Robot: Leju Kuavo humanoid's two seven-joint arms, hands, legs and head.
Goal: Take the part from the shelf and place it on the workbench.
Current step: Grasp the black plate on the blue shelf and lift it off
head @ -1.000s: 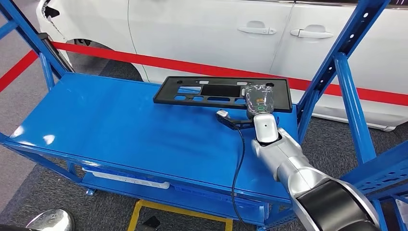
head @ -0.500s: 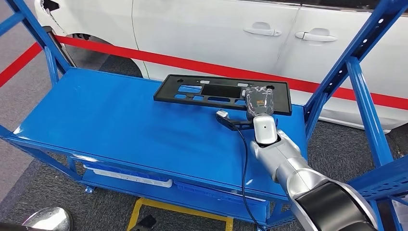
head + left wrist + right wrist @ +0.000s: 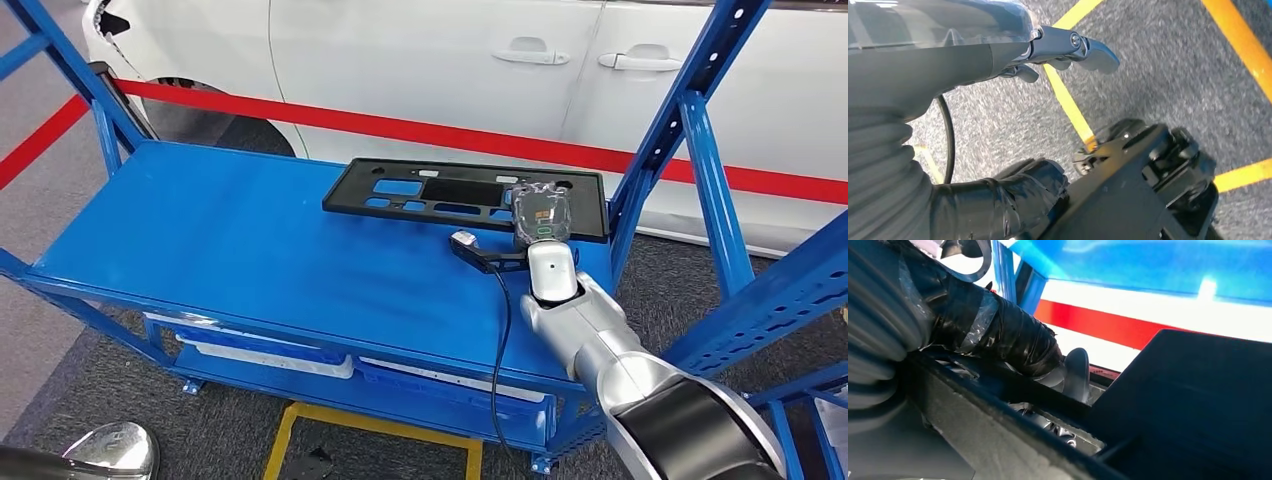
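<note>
Right now the right hand [image 3: 541, 214] sits over the near right end of the one black part [image 3: 440, 190], which it holds up above the back of the blue shelf [image 3: 250, 250]. Behind the shelf runs one red barrier tape [image 3: 400, 128], then a white car [image 3: 420, 60] with two door handles. The left hand [image 3: 1068, 47] hangs over grey floor [image 3: 1168, 75] crossed by yellow lines — fingers loosely apart, holding nothing.
</note>
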